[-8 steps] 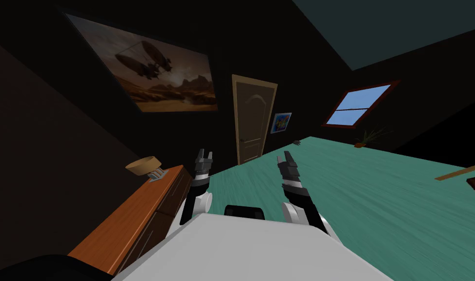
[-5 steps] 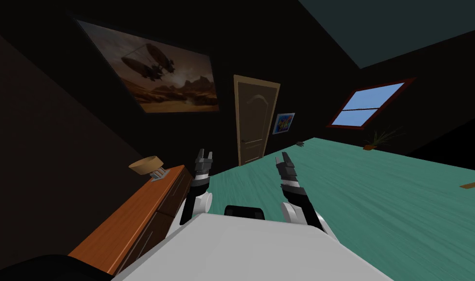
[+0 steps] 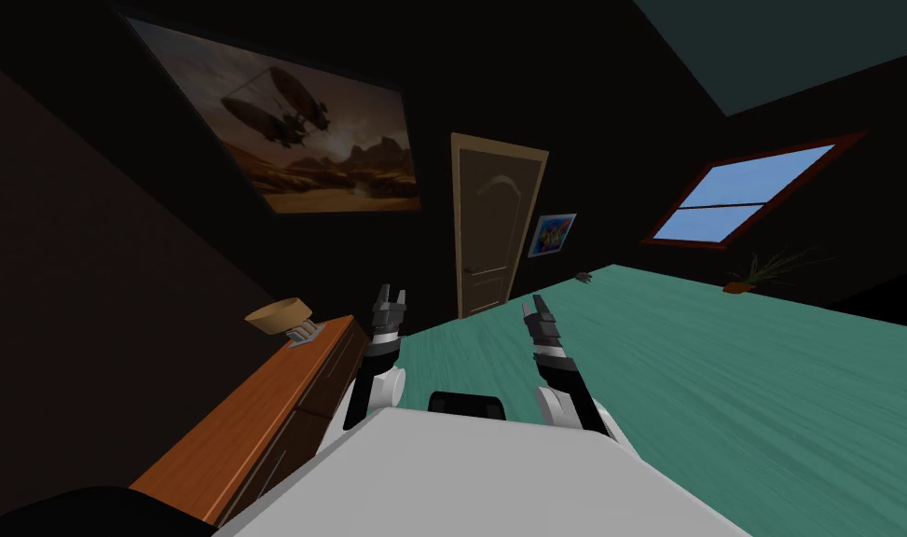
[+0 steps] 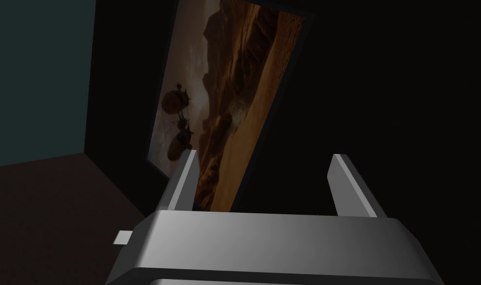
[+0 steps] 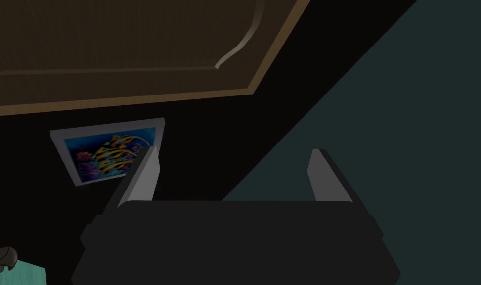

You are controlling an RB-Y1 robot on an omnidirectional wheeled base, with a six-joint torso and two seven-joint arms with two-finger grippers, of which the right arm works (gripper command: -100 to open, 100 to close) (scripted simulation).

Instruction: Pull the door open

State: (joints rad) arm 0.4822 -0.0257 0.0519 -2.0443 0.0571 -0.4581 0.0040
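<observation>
Pincer blades on both arms stand spread with nothing between them. The left pincer (image 3: 390, 296) is raised beside the far end of the orange-brown sideboard (image 3: 255, 410), and the right pincer (image 3: 538, 306) is raised over the green floor (image 3: 721, 373). The brown panelled door (image 3: 491, 228) stands shut in its lighter frame on the dark far wall, well apart from both arms, between a large airship painting (image 3: 302, 130) and a small fish picture (image 3: 552, 234). I judge the task barely begun, since the approach has to come first. Only a small dark handle can be made out at the door's left edge from here, so the main risk is arriving at the wrong side or height and closing on nothing, or scraping the panel. The left arm runs close to the sideboard, where a tan-shaded lamp (image 3: 276, 315) sits on the tabletop, and a careless turn of the base could clip it. No brand, label or legible writing shows anywhere; both pictures are wordless.
</observation>
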